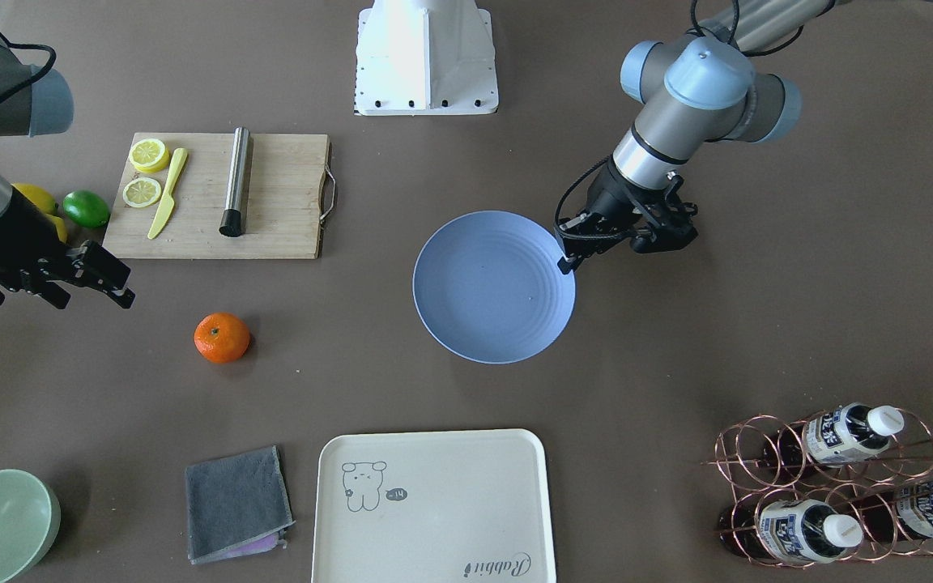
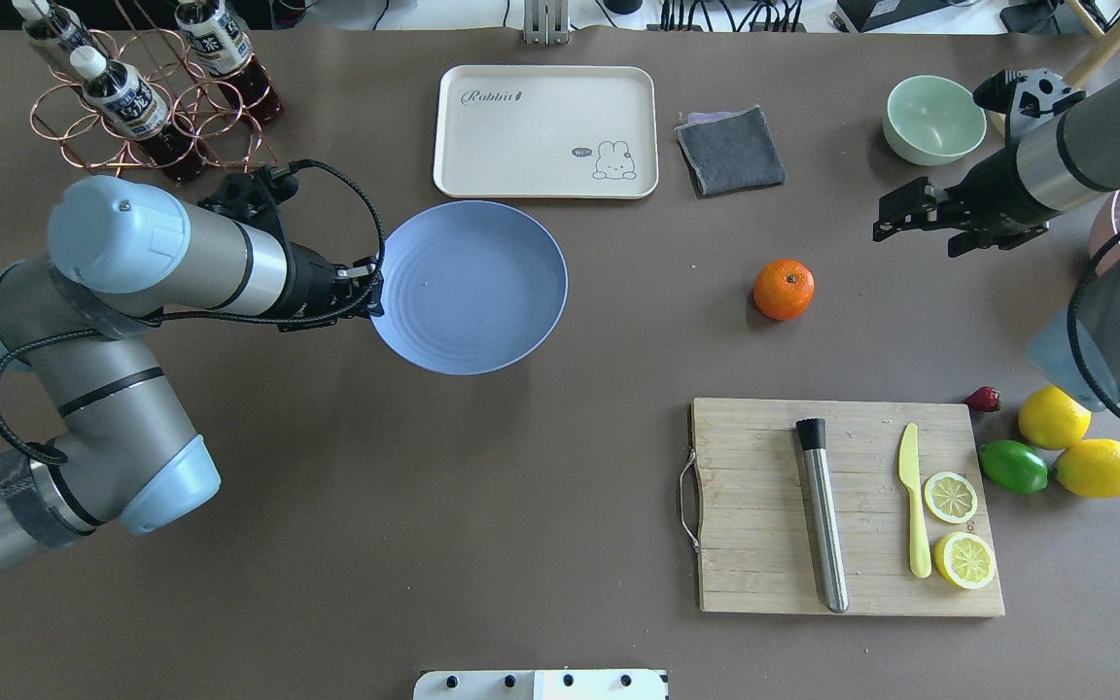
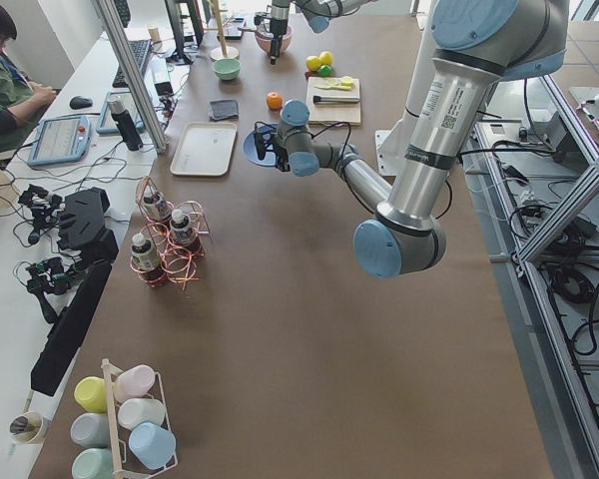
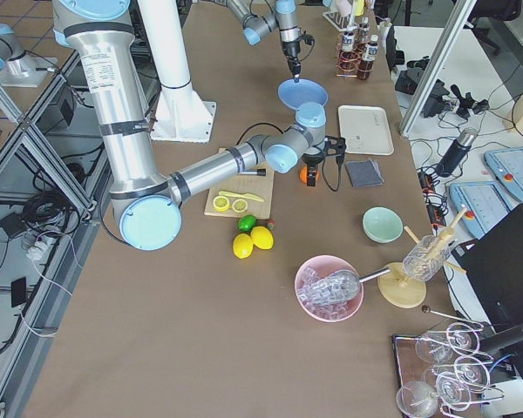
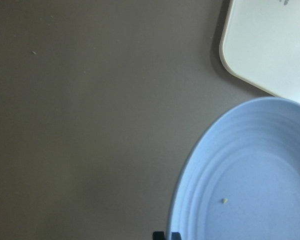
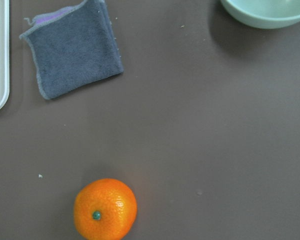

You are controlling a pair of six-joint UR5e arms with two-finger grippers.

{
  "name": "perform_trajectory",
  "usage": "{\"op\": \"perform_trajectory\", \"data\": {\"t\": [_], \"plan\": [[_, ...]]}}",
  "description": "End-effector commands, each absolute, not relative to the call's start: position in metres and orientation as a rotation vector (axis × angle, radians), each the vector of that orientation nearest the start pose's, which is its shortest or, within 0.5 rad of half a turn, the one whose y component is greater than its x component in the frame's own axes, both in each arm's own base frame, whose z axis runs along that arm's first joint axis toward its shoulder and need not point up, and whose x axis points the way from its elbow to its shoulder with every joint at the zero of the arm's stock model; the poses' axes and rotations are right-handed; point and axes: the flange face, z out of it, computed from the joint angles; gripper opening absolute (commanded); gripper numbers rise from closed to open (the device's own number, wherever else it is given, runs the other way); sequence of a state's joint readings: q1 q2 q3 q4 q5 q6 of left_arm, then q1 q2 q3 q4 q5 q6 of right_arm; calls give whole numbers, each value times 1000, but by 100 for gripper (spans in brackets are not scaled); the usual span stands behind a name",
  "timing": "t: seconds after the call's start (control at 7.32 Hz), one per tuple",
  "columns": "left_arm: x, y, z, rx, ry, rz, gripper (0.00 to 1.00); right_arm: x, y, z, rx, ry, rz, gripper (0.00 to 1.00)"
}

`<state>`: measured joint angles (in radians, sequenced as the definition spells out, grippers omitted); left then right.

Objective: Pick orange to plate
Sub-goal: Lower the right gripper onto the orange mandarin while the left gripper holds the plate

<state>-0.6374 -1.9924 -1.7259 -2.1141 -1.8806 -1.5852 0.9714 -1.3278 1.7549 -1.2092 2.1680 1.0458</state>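
Right hand point(image 2: 895, 216) wide, empty. Orange point(image 2: 784, 289) on table point(image 2: 521, 486), near, off to its side; centre above it, descend, close gently. Left hand point(image 1: 568, 261) pinches plate point(image 1: 491, 291) rim.

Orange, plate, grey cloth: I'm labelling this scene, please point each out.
orange point(image 2: 783, 289), overhead exterior view, centre of its peel.
plate point(image 2: 468, 287), overhead exterior view, bare centre.
grey cloth point(image 2: 731, 149), overhead exterior view, middle of fabric.

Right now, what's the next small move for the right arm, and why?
Probably shift the right end effector sideways and down over the orange. It is open and hovers off to one side of the orange, which sits untouched on the table, well apart from the plate.
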Motion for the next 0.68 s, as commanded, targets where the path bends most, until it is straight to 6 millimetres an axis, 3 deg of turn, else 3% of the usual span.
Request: {"op": "perform_trajectory", "data": {"t": [0.0,0.27,0.55], "plan": [[495,-431,271,100,1140,-431,0,-306,-529,371,102,-928,152,100],[540,-409,272,121,1115,-436,0,-319,-524,370,113,-917,140,100],[552,-403,283,142,1091,-443,5,-324,-520,370,113,-916,132,100]]}}
